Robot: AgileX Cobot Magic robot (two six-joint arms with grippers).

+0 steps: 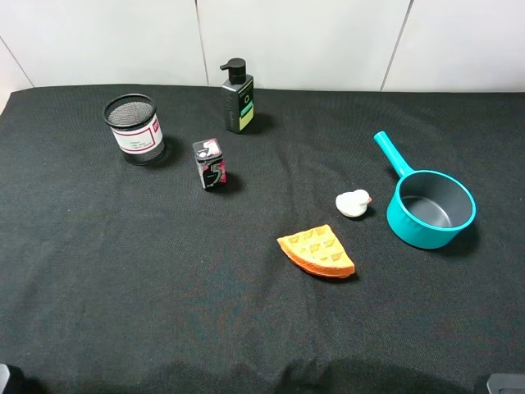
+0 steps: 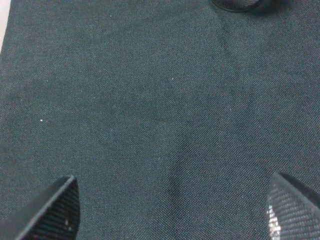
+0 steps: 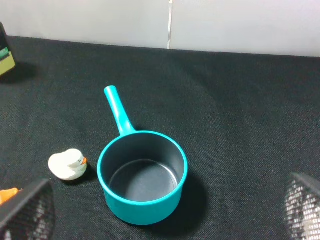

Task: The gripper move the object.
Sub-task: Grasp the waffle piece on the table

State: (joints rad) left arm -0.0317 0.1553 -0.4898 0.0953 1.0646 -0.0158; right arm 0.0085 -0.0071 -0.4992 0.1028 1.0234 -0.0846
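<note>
The orange-yellow waffle wedge (image 1: pixel 317 251) lies flat on the black cloth, right of centre, with nothing touching it. In the right wrist view only a sliver of it (image 3: pixel 7 194) shows beside one finger. My right gripper (image 3: pixel 165 210) is open and empty, back near the front edge, facing the teal saucepan. My left gripper (image 2: pixel 170 215) is open and empty, high over bare cloth at the left. In the exterior high view only slivers of the two arms show at the bottom corners.
A small white duck (image 1: pixel 353 203) sits just behind the waffle, also seen in the right wrist view (image 3: pixel 67 164). A teal saucepan (image 1: pixel 431 209) stands to its right. A mesh cup (image 1: pixel 134 129), a small box (image 1: pixel 209 164) and a pump bottle (image 1: pixel 237 97) stand at the back left.
</note>
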